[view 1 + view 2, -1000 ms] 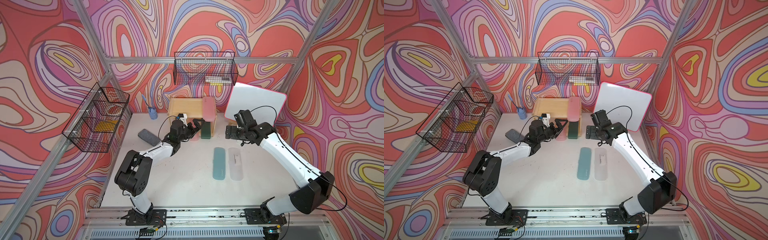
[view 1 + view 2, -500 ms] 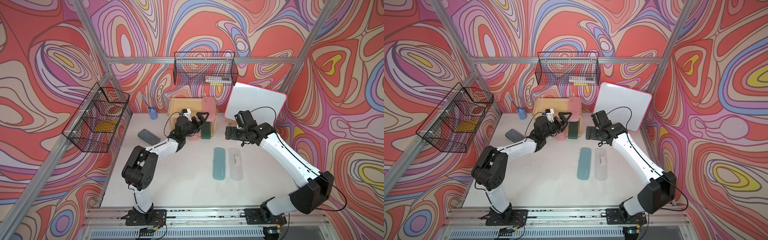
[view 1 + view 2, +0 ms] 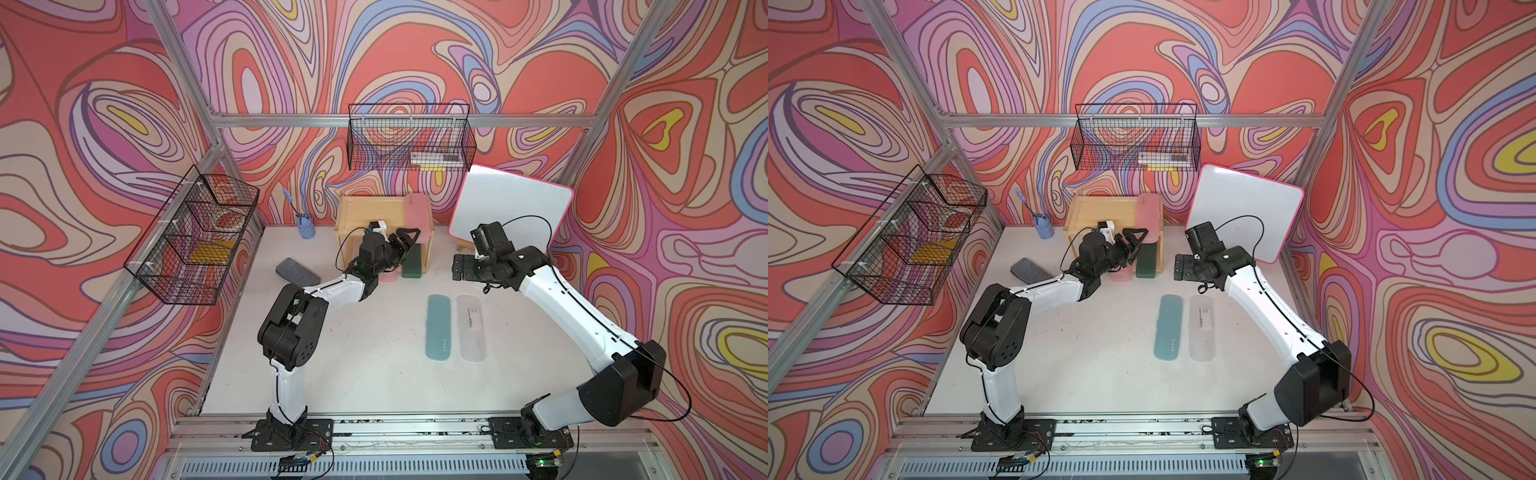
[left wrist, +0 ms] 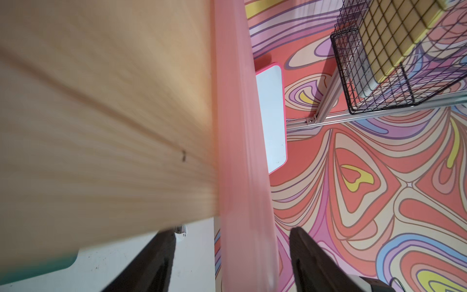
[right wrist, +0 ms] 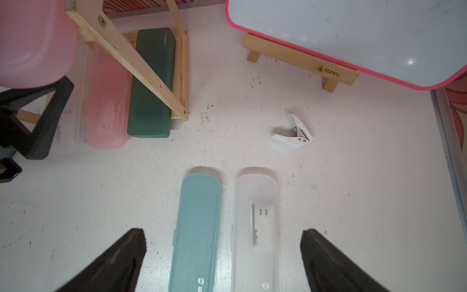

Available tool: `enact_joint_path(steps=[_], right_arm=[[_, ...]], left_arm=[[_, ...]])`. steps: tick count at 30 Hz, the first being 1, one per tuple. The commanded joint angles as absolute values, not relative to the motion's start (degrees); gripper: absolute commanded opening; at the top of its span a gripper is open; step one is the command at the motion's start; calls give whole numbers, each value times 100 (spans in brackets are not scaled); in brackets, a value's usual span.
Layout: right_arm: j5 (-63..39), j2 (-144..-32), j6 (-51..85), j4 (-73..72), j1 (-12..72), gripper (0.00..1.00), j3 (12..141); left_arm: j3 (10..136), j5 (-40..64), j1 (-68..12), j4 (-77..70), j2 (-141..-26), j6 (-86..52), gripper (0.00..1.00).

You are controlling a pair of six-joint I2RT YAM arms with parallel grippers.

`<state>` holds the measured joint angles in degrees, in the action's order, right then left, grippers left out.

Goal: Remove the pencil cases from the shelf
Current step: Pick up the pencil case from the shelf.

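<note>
Left gripper (image 3: pixel 409 232) sits at the front of the shelf (image 3: pixel 370 208), just above frame centre in both top views. Its jaws straddle the near end of the top pink case (image 4: pixel 240 126). In the left wrist view a gap shows on each side of the case, so the jaws are apart and not yet clamped. Right gripper (image 5: pixel 225 233) hangs spread wide and empty over the table (image 3: pixel 374 374), right of the shelf.

Two of six cases look done: the teal case (image 3: pixel 439 326) and a clear case (image 3: pixel 471 328) lie side by side on the table, right of centre. Four are left. The top pink case lies along the right edge of the upper tier. The lower tier holds the green case (image 5: pixel 151 83), the lower pink case (image 5: pixel 107 101) and a second clear case (image 5: pixel 78 101).

The top pink case lies flat. Its long axis runs up and down the top views, front to back on the shelf, and its near end juts past the front rim toward the lower edge. The three lower cases lie parallel to it, poking out the front
</note>
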<state>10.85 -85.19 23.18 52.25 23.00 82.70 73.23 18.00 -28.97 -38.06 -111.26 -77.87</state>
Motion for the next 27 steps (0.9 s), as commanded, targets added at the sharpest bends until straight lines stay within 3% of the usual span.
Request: enact_joint_path(steps=[1,3,6,9,15,22,27], right_arm=[[1080,-8545,2234,5162,2240,98,8183],[1059,-8560,2223,5151,2216,98,8168],[1052,-8582,2202,5158,2210,98,8166],[1041,-8574,2204,5152,2201,98,8171],[1030,-8501,2204,5187,2198,98,8156],[779,-8395,2207,5163,2198,98,8242],[-628,-8330,2345,4608,2203,98,8414]], left_arm=[[7523,1732,-2937,-3815,-11191,-7831,63],[7507,1699,-2950,-3807,-11167,-7823,52],[7507,1679,-2952,-3727,-11145,-7800,47],[7476,1676,-2953,-3709,-11133,-7838,26],[7231,1637,-2963,-3729,-10943,-7849,3],[6375,1618,-2962,-4121,-10243,-7572,0],[5604,1620,-3072,-4200,-9364,-6433,0]])
